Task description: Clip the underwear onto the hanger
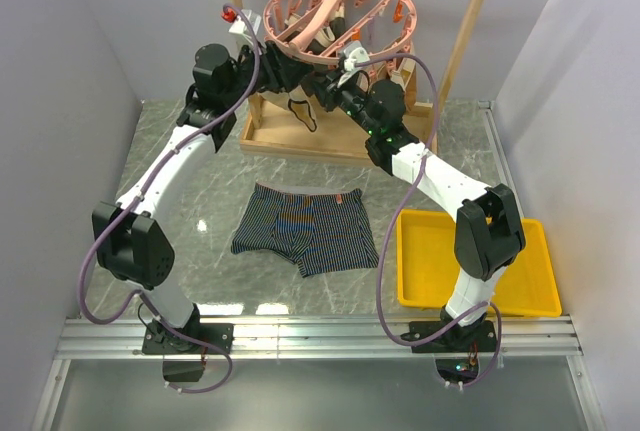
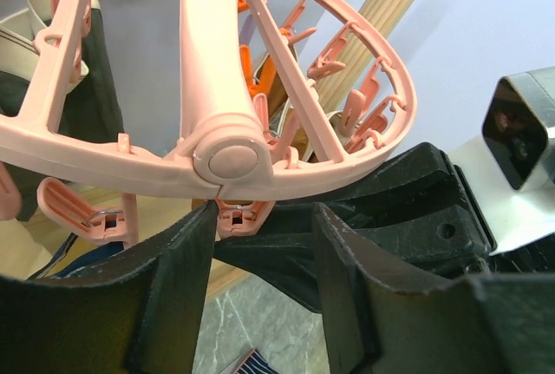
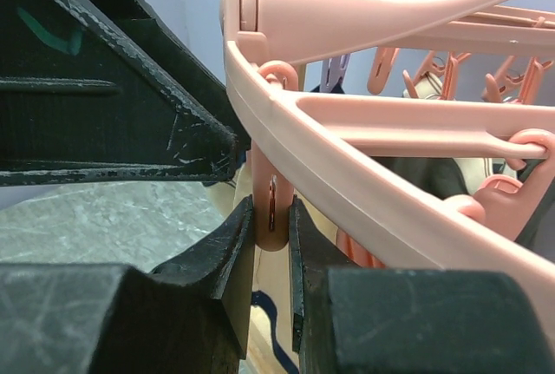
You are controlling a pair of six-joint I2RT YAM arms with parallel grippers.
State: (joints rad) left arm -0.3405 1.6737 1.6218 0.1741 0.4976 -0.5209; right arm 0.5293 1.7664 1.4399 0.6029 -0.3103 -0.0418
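Two steps, pick-up and clipping, are being left undone: the navy striped boxer briefs [image 1: 305,231] are being shown flat on the marbled worktop [image 1: 200,201], well apart from the round pink clip hanger [image 1: 318,21] hung on the wooden rack [image 1: 470,31] behind. The right hand [image 3: 271,218] is being held raised at the hanger's rim, clamped on a pink peg [image 3: 267,174]. The left hand [image 2: 264,218] is being held just under the ring, fingers apart, with another peg seen between them.

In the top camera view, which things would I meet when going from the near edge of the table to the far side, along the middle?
Metal rail → underwear → wooden rack base → hanger
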